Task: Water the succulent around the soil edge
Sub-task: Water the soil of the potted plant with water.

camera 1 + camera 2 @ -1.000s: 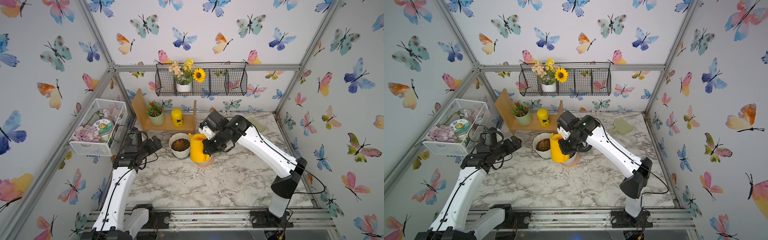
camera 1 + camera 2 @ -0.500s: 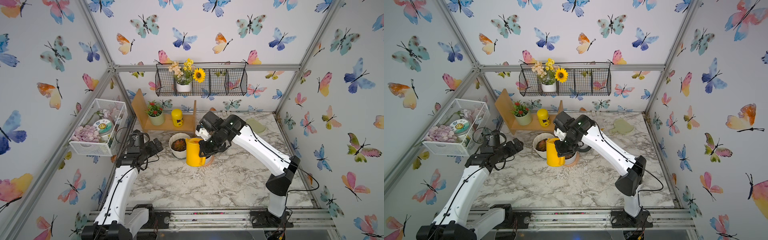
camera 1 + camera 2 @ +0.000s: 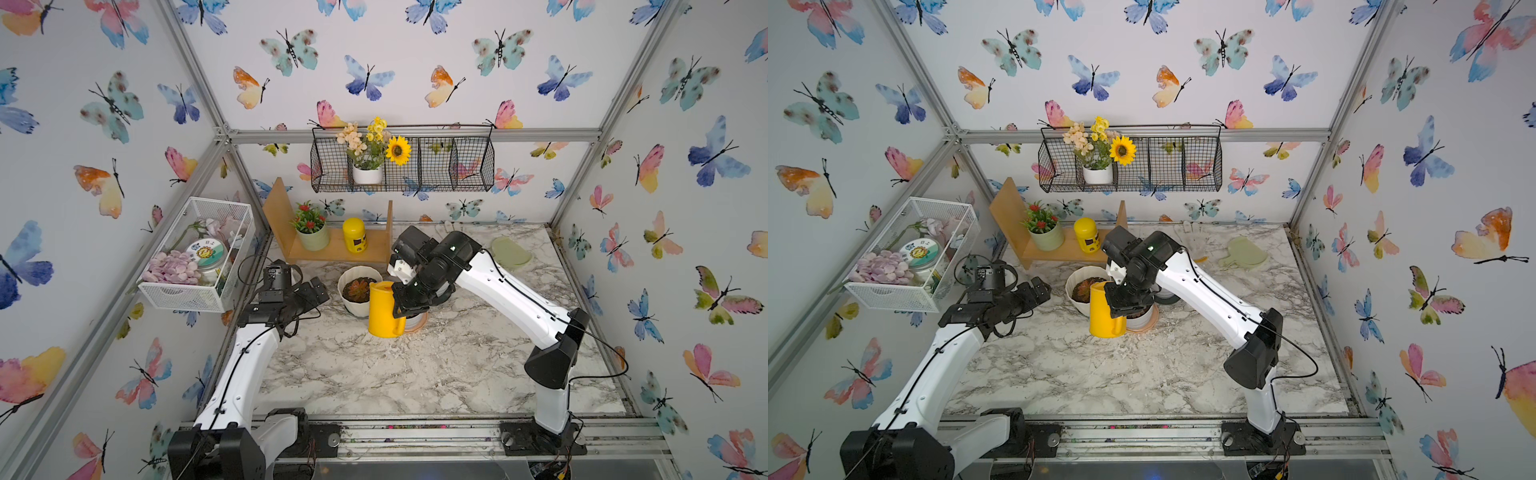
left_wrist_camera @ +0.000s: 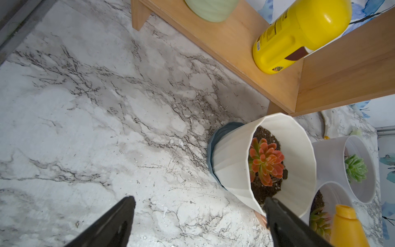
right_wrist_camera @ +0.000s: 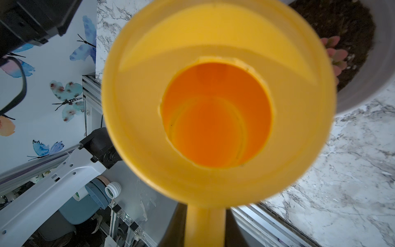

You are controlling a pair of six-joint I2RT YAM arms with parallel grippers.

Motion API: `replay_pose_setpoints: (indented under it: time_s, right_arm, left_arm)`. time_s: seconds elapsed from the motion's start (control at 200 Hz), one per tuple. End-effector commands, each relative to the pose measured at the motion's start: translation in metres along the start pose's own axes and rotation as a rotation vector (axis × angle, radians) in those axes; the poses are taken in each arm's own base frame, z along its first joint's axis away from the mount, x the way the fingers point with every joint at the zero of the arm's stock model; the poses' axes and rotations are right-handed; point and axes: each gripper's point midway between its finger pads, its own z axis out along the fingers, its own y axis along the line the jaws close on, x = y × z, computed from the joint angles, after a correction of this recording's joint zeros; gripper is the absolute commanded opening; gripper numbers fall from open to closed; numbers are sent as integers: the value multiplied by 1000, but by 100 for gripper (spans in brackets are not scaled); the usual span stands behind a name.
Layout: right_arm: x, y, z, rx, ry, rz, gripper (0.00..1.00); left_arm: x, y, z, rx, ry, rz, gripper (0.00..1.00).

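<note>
The succulent (image 3: 358,289), an orange-red rosette (image 4: 265,160), sits in dark soil (image 4: 265,132) inside a ribbed cream-white pot (image 3: 353,272), behind the middle of the table in both top views. My right gripper (image 3: 409,305) is shut on the handle (image 5: 205,226) of a yellow watering can (image 3: 384,309). The can stands upright just right of the pot, its spout (image 4: 346,222) by the pot's rim. In the right wrist view I look down into the can (image 5: 218,115), and the ribbed pot is out of sight there. My left gripper (image 3: 318,293) (image 4: 199,201) is open and empty, left of the pot.
Two smooth white pots stand right of the ribbed one: a pale green rosette (image 4: 355,166) and a pink-leaved plant (image 5: 333,53) on a peach saucer (image 3: 417,326). A wooden shelf (image 3: 332,249) behind holds a green pot and a yellow bottle (image 3: 354,235). A mesh basket (image 3: 195,257) hangs at the left.
My right arm has carried the watering can left and a little forward, closer to the ribbed pot. The left arm has shifted only slightly.
</note>
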Motion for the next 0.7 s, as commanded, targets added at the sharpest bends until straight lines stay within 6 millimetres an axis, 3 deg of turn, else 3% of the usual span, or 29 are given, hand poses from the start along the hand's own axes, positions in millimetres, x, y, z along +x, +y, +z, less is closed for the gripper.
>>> replay_pose_setpoints:
  time_s: [0.0,0.426,0.696]
  right_arm:
    - [5,14,0,-41,24,10,1]
    - [6,29,-3,-96,40,64,1]
    - [2,37,3,-129,66,102,1]
  left_arm:
    - [-1,-8,2,43,25,11,99]
    - [-7,-1,6,57,32,43,99]
    - [-6,-8,4,104,42,37,99]
